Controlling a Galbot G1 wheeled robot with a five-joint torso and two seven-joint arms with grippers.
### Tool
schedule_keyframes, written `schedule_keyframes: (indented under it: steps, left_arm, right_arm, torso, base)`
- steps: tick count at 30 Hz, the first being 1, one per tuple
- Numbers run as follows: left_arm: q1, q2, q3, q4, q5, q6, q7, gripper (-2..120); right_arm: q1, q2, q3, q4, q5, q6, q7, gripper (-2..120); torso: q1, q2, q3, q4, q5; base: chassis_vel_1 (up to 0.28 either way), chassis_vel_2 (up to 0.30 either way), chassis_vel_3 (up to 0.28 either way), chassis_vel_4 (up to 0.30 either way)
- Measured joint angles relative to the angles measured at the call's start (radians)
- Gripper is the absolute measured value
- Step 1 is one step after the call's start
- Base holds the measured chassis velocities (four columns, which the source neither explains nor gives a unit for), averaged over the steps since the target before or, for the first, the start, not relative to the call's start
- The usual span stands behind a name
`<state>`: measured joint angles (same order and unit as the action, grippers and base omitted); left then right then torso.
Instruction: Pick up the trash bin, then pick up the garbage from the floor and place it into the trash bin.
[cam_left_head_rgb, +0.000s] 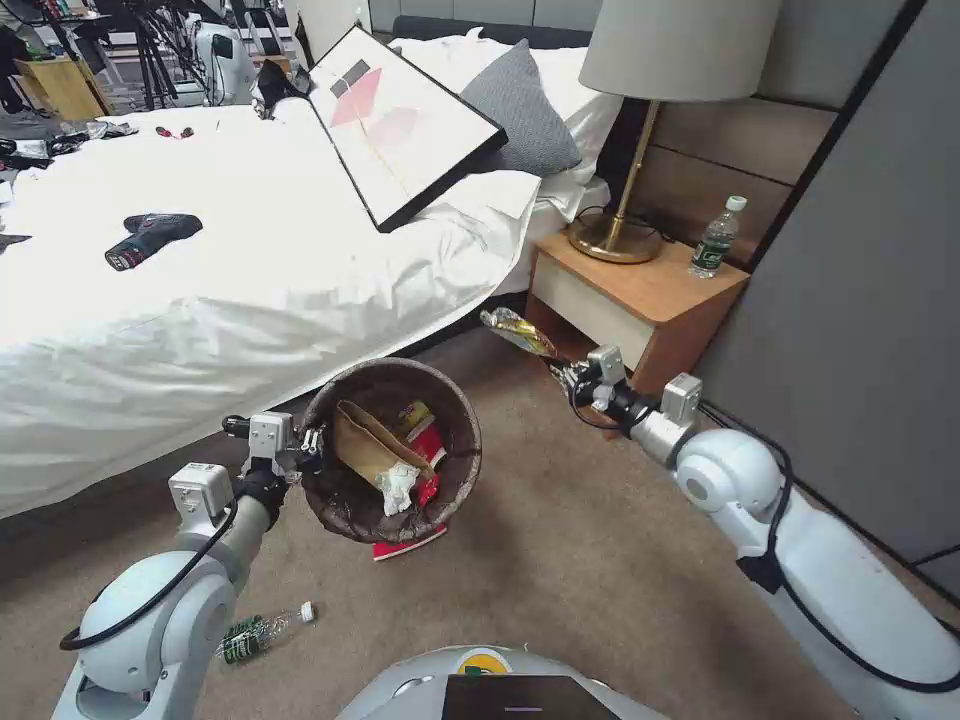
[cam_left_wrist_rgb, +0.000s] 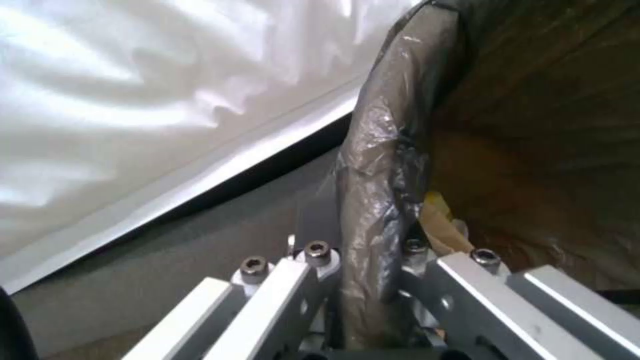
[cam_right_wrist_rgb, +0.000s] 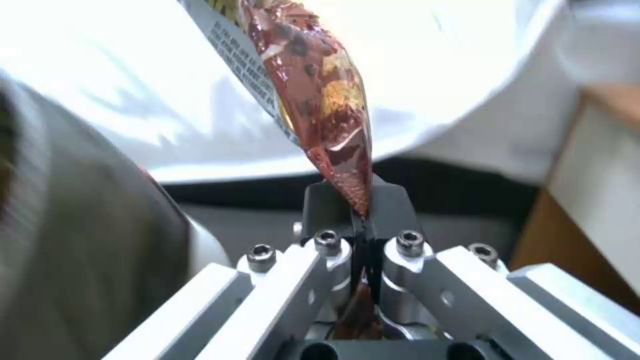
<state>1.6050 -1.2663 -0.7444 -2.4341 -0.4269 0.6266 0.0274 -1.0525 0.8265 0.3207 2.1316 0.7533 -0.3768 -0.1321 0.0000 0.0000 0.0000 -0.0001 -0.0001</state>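
Wrapper (cam_left_head_rgb: 517, 330) pinched in right end effector (cam_left_head_rgb: 562, 372) — beside trash bin (cam_left_head_rgb: 455, 470).

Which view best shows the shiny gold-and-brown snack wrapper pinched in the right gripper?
The right wrist view: the shiny gold-and-brown snack wrapper appears close up, its end clamped in the right gripper. The head view shows it small, beside the nightstand.

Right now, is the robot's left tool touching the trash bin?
Touching. In the left wrist view, the left tool is shut on the trash bin, its bag-covered rim pinched between the fingers. The head view shows the same grip at the bin's edge.
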Motion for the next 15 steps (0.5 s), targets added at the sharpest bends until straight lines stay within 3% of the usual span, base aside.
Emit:
schedule_keyframes:
  steps: [4, 15]
  left_arm:
    - [-0.007, 0.007, 0.002, 0.004, -0.004, 0.006, -0.001, 2]
    - [-0.023, 0.017, 0.005, 0.002, -0.027, 0.045, -0.024, 2]
  right_arm:
    - [0.079, -0.018, -0.049, 0.088, 0.115, -0.043, 0.016, 0]
    - [0.263, -0.028, -0.200, 0.131, 0.222, -0.108, -0.039, 0]
  torso:
    - [0.000, 0.000, 0.000, 0.0003, 0.0000]
    - [0.000, 0.000, 0.000, 0.0002, 0.0000]
  base:
    - [0.000, 0.000, 0.000, 0.000]
    - [0.000, 0.000, 0.000, 0.000]
